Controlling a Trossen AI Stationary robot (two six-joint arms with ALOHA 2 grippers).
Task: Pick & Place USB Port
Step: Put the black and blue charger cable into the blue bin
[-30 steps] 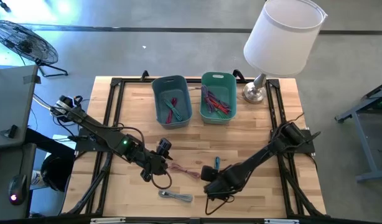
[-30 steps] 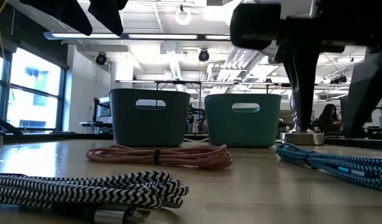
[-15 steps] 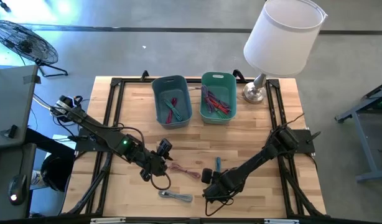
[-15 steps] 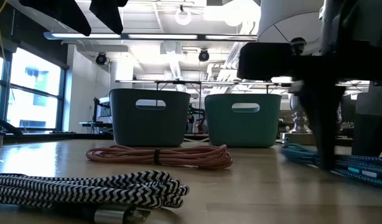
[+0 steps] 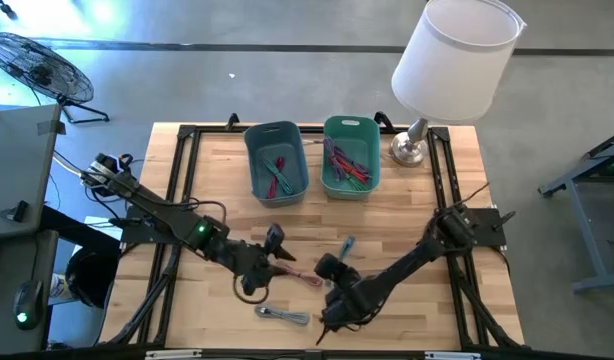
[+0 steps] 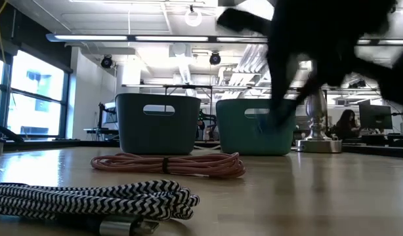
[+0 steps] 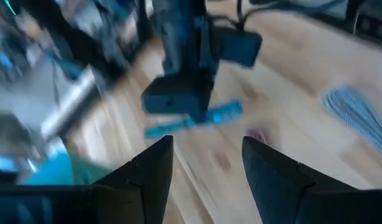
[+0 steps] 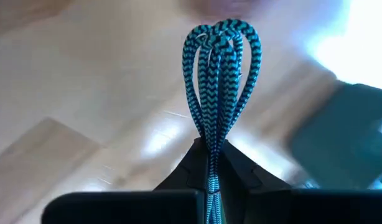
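A blue braided USB cable bundle point(image 8: 219, 81) is gripped by my right gripper point(image 5: 337, 258), which is shut on it above the table's near middle. My left gripper point(image 5: 275, 238) hovers open just to its left, over a pink coiled cable point(image 5: 299, 276) that lies flat on the wood. A black-and-white braided cable point(image 5: 283, 316) lies near the front edge. The left wrist view shows the blue cable point(image 7: 197, 118) under the right gripper. Two bins stand at the far side, a grey-blue bin point(image 5: 277, 160) and a teal bin point(image 5: 349, 155), both holding cables. My right gripper pinches the coiled bundle's several strands point(image 8: 211, 152) between its two fingers, near the middle of the bundle. The looped end point(image 8: 223, 34) sticks out past the fingertips. The bundle is lifted off the table.
A lamp with a white shade point(image 5: 455, 55) stands at the far right corner on its metal base point(image 5: 409, 150). In the low view the pink cable point(image 6: 167, 164) and the black-and-white cable point(image 6: 90, 200) lie in front of the bins. Bare wood lies along the table's right side.
My right gripper has shut on the blue cable and raised it off the table, moving slightly toward the far edge and the left. My left gripper has shifted a little toward the right, still open.
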